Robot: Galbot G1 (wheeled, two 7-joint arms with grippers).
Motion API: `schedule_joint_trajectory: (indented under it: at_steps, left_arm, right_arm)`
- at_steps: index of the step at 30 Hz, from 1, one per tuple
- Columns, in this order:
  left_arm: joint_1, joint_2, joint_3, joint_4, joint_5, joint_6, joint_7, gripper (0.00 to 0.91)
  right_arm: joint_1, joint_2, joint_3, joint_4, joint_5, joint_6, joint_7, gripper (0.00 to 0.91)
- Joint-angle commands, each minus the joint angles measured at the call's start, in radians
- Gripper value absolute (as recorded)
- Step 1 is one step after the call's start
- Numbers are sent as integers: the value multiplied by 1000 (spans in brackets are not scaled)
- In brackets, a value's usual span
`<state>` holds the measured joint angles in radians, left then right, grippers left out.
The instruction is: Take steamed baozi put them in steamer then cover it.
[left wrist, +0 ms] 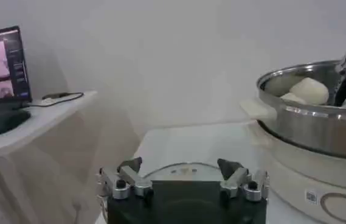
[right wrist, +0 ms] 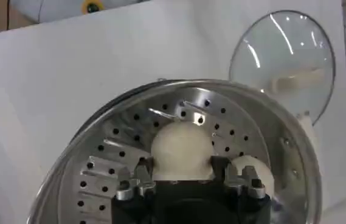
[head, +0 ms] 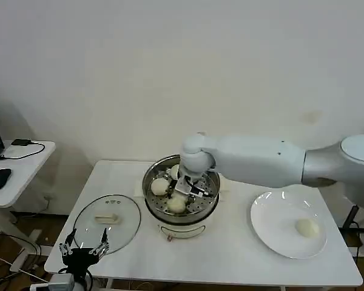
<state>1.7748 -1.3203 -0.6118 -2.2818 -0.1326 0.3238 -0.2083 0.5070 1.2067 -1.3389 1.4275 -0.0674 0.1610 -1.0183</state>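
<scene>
- The right gripper (head: 183, 187) reaches into the steamer (head: 153, 176), which stands at the middle of the white table (head: 230, 260).
- From the right wrist, its fingers (right wrist: 141, 175) sit on either side of a bao (right wrist: 182, 151) that lies on the perforated tray (right wrist: 109, 164); the pads look close against the bun, but a firm grip cannot be told.
- A second bao (right wrist: 253, 171) lies just beside it on the tray, near the pot's wall.
- The head view shows three buns inside: one at the left side (head: 160, 187), one at the front and one at the back, with the gripper between and above them.
- One more bao (head: 307, 227) lies on the white plate (head: 273, 212) at the table's right.
- The cover (head: 107, 221) lies flat on the table left of the steamer, handle up.
- The left gripper (head: 84, 249) hangs at the table's front left edge, just before the cover, its fingers spread wide and holding nothing.
</scene>
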Motion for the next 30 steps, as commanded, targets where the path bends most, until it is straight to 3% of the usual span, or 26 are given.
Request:
schedule_joint_trajectory:
  at_steps: [1,2,10,17,21,26,30]
  left_arm:
    - [0,0,1,0,0,0,0,907]
    - [0,0,2,0,0,0,0,907]
    - [-2,1,4,0,1,1,0,907]
    - [-8,24,-7,0,-18,3,0,907]
    - [-14,41,-12,1,-33,4,2,907]
    - [-22,52,3,-4,-35,4,6,907]
    - [-34,60,18,-5,-33,4,7,907]
  right_arm:
    - [-6,2,-2,-3,-17,16,-5,856]
    - [-5,0,-2,-3,-17,18,-4,907]
    - [33,-37,16,18,-8,19,-2,907]
    - [90,-128,67,24,-15,-16,8,907]
    - [113,-263,116,18,-4,-137,-21,907]
    - [113,-403,148,-8,-8,-223,-42,907]
    - [51,-587,183,10,-14,-280,-55,907]
